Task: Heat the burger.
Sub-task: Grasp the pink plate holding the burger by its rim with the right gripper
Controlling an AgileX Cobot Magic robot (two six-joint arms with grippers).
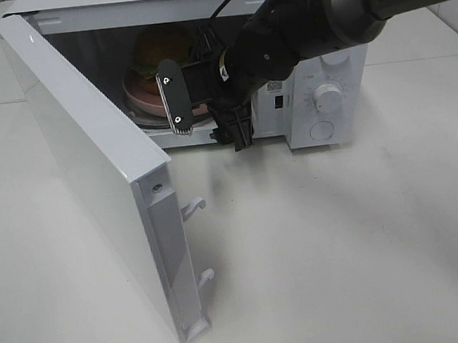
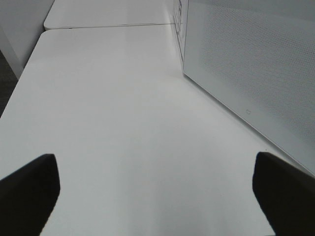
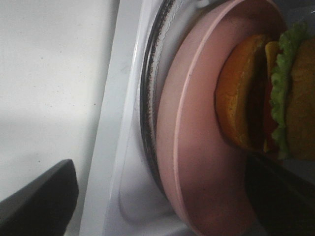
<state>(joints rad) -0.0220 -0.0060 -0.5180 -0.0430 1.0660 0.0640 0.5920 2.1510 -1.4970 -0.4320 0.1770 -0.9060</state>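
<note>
Burger (image 1: 157, 51) and pink plate (image 1: 144, 99) sit inside the microwave (image 1: 316, 67), on the glass tray (image 3: 147, 113), so you have done the first big part. Your right tool (image 1: 207, 105) is at the oven's mouth, just in front of the plate, with its jaws wide apart and nothing in them. Your left tool (image 2: 152, 196) hangs over the bare worktop (image 2: 123, 108), jaws apart too, holding nothing. You still need to pull the right arm out, shut the door (image 1: 91, 151), and turn the knob (image 1: 328, 97).
</note>
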